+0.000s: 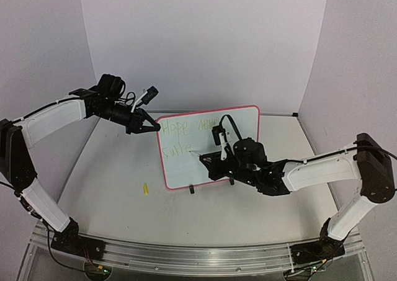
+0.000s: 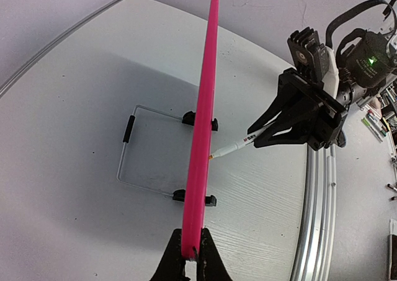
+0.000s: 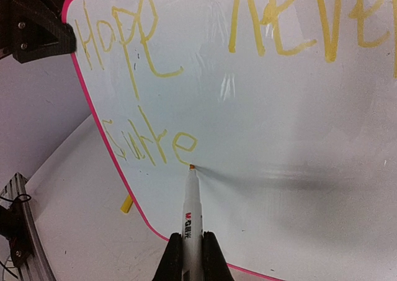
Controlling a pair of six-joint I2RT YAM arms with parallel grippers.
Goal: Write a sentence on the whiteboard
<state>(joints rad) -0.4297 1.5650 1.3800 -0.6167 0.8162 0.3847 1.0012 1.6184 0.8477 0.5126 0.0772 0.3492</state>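
Whiteboard (image 1: 192, 169): stands close to upright near the middle of the counter (image 1: 111, 169), on two black clip feet (image 2: 195, 120), with a wire stand (image 2: 128, 130) lying behind it; turns its written face toward the arm bases.

Sentence (image 3: 124, 39): runs in thin yellow-green strokes over the upper left of the board; reads "Hope" and then "Neve", cut off there by the edge of the right wrist view; carries only "Surre" on the second line.

Left tool (image 1: 152, 126): pinches the pink frame at the board's upper left edge, one finger pressed against each face.

Right tool (image 1: 211, 160): reaches in low before the written face; clamps a white marker (image 3: 192, 213) by the barrel, fingers drawn in snugly round it.

Marker tip: points at the board and appears to touch it just right of the last "e" of "Surre".

Small yellow piece (image 1: 146, 188): lies on the counter near the board's lower left corner, apart from it.
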